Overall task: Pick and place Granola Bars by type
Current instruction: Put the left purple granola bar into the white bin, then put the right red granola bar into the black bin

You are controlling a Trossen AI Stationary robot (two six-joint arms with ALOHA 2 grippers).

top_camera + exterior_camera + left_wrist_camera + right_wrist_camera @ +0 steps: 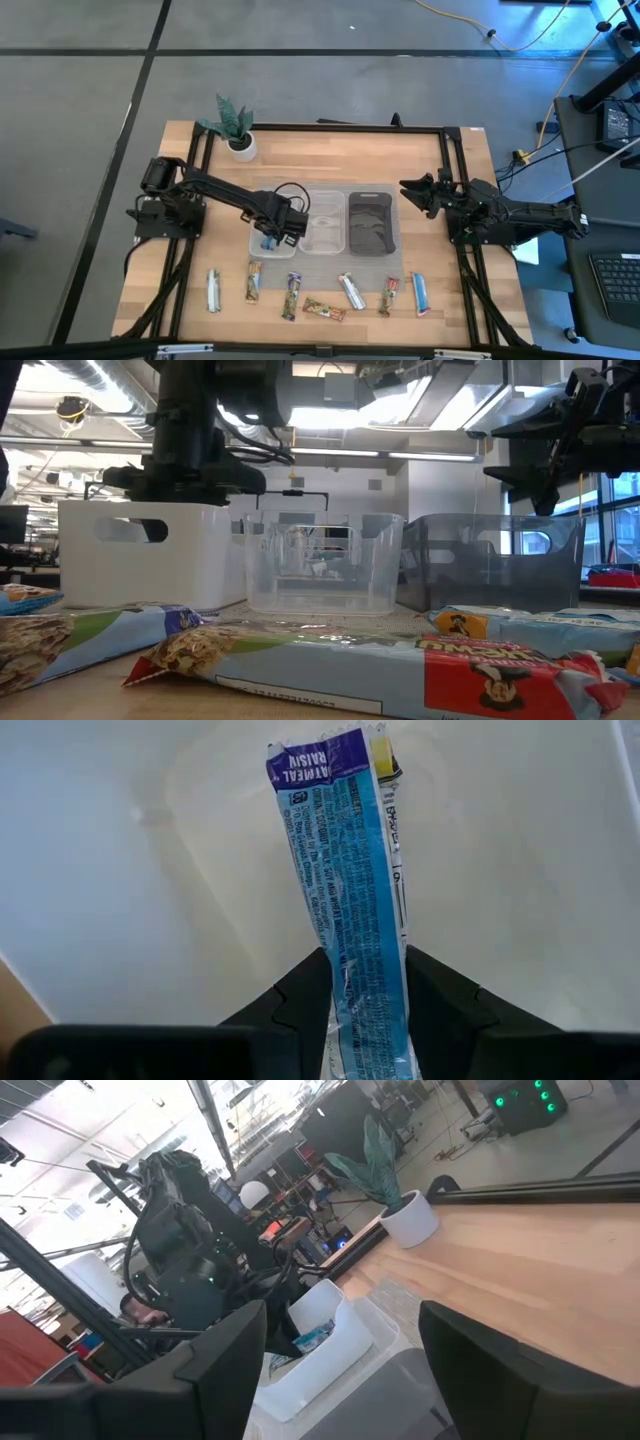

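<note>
Over the white tray, a blue granola bar hangs pinched in the left gripper jaws. Along the counter front lie 7 more bars. Beside the dark tray, the right gripper waits, jaws wide.

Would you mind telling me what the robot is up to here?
It is sorting granola bars into trays. The left gripper holds a blue-wrapped bar over the white tray. The right gripper waits open beside the dark tray. Seven more bars lie in a row on the table's near edge.
</note>
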